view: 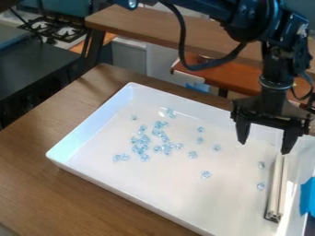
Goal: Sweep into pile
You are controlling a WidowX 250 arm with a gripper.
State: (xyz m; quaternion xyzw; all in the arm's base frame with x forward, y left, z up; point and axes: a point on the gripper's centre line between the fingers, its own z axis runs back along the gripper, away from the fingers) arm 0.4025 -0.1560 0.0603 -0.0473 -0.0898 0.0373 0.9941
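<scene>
You are seeing a silver bar [282, 189] lying by the right edge of the white tray [123, 188] on the brown surface [37, 184]. Blue beads [141, 144] are sitting scattered around the tray's middle. Your tool [265, 147] is hanging near the far right corner, spread wide.

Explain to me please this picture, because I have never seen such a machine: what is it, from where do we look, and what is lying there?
The black machine is a robot arm. A fixed camera looks down at a slant. The arm's gripper hangs over the right part of a white tray on a wooden table. Small pale-blue pieces lie scattered in the tray, and a pale bar lies near its right side. The gripper's fingers stand apart, holding nothing.
</scene>
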